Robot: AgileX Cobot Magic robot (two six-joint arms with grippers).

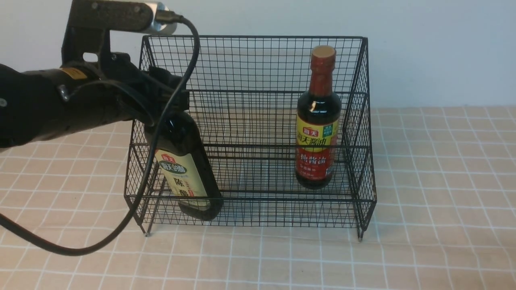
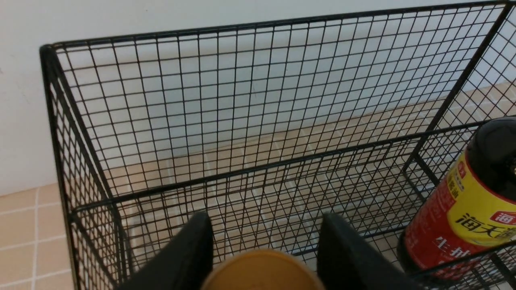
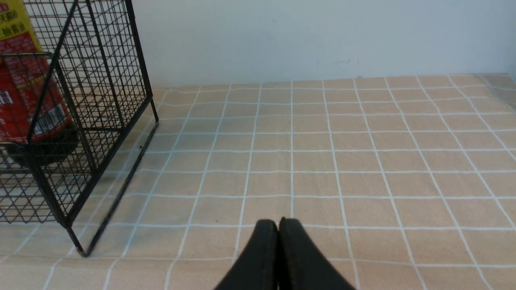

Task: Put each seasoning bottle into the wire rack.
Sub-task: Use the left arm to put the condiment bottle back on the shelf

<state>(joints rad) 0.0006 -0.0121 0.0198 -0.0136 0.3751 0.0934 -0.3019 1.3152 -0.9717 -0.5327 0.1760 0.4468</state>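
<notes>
Pinching, with the left gripper [image 1: 169, 102], the neck of the gold-capped bottle [image 1: 185, 169], fingers [image 2: 193, 245] set either side of the gold cap [image 2: 262, 270]. Held tilted, neck toward eleven o'clock and base toward five, probably to slip past the rim of the wire rack [image 1: 258, 64] and down into its lower front tier at the eight o'clock corner. Impossible to tell whether seated on the mesh floor or hanging just above it. Judged the last placement, with straightening and release to come.

Standing upright toward three o'clock inside the same rack, the red-wrapped bottle [image 1: 318, 137], well apart and no hindrance. Nearer trouble: the rack's left side wall just beside the glass, the step of the upper tier behind, and a black cable [image 1: 72, 253] looping down past the left front foot.

Pressed together and empty, the right gripper [image 3: 279, 229], low over the checked tablecloth [image 3: 363, 161] at three o'clock of the rack.
</notes>
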